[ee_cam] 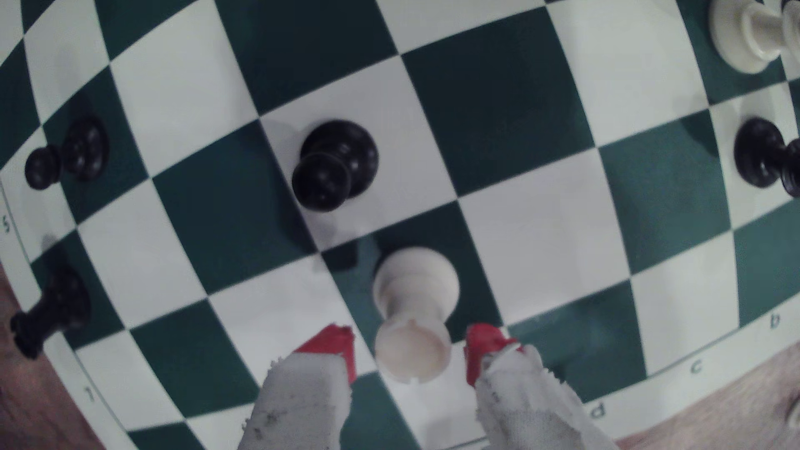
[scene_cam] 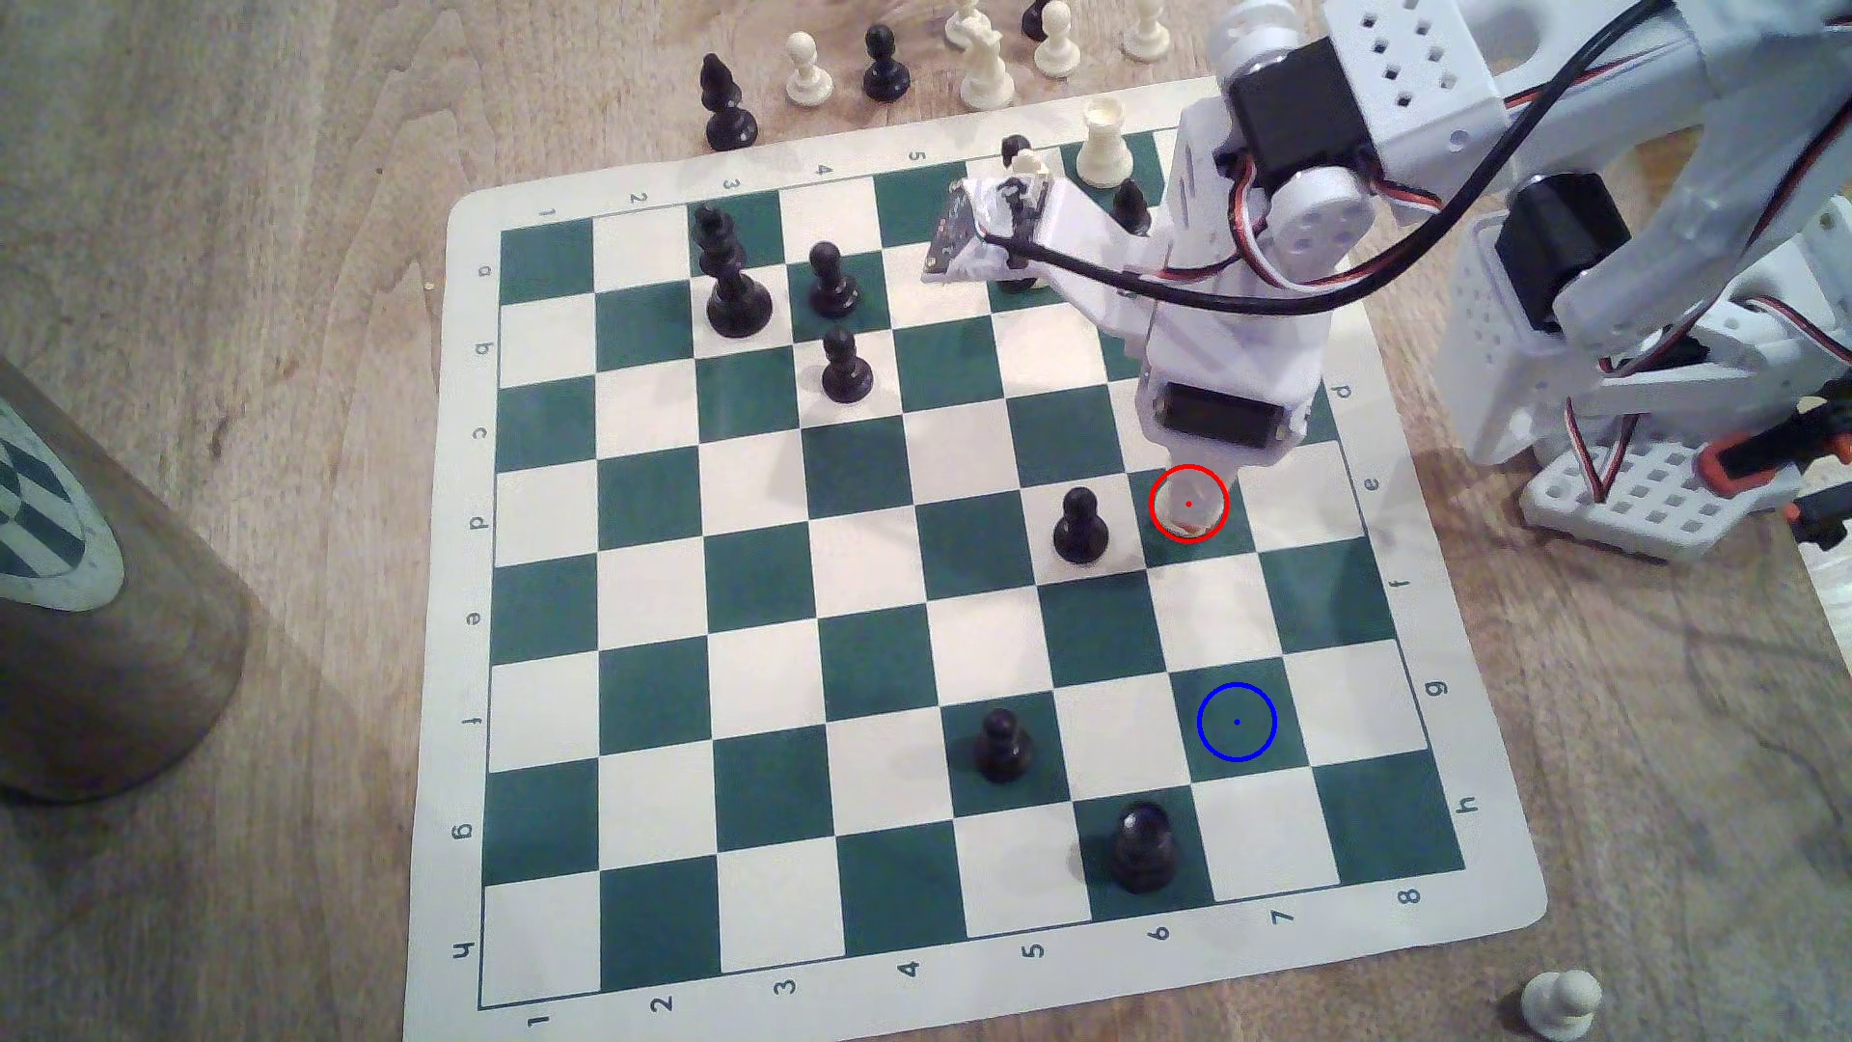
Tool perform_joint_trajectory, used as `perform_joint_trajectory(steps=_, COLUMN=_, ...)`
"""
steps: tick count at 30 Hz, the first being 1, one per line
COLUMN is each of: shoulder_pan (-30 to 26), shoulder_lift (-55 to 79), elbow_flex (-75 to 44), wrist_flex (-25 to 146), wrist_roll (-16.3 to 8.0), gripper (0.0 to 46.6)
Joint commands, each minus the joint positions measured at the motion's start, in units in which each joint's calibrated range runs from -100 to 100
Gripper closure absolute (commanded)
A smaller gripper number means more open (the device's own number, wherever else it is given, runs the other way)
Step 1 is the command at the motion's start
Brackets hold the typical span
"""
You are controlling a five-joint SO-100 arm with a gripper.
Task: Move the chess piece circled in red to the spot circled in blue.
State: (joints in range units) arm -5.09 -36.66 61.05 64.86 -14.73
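Note:
The chess piece, a cream-white rook, stands upright on a dark green square. In the exterior view the rook sits inside the red ring, mostly hidden under the arm's head. My gripper is open, its red-tipped fingers on either side of the rook's turret with small gaps showing. In the exterior view the gripper hangs straight down over the ringed piece. The spot, a dark green square with a blue ring, lies two rows nearer the board's front edge and is bare.
A black pawn stands one square to the exterior view's left of the rook. Other black pieces stand left of the spot. A white rook stands at the board's far edge. Captured pieces line the table beyond the board.

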Motion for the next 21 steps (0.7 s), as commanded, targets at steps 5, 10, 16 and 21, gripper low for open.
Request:
perform_joint_trajectory(steps=5, shoulder_pan=0.12, shoulder_lift=0.66, elbow_flex=-0.3, wrist_flex=-1.63, wrist_roll=-0.44, gripper=32.6)
perform_joint_trajectory(steps=10, shoulder_pan=0.12, shoulder_lift=1.34, elbow_flex=-0.3, wrist_flex=-1.88, wrist_roll=-0.44, gripper=34.2)
perform_joint_trajectory(steps=16, shoulder_pan=-0.11, shoulder_lift=1.0, elbow_flex=-0.21, wrist_flex=-1.96, wrist_roll=-0.44, gripper=37.3)
perform_joint_trajectory(steps=21, shoulder_pan=-0.27, shoulder_lift=0.83, elbow_flex=-0.21, wrist_flex=-2.13, wrist_roll=-0.44, gripper=41.4)
